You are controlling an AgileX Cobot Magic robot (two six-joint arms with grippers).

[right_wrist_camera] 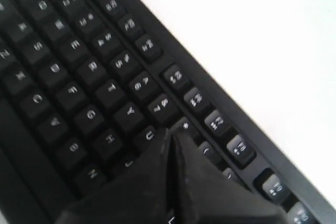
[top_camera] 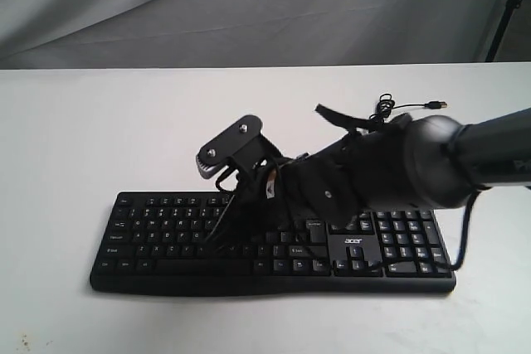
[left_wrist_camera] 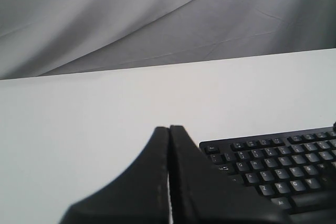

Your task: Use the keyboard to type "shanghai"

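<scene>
Pressed together, the right pincer [right_wrist_camera: 170, 134] points its tip at the keyboard [right_wrist_camera: 79, 72] near keys U and J, while the left pincer [left_wrist_camera: 169, 128], likewise pressed together, hovers beside the keyboard's end.

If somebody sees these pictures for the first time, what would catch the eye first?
The dark right arm reaches across the keyboard on the white table. Its right gripper, shut, points at the letter keys near U. The left gripper, also shut, is near one corner of the keyboard.
</scene>
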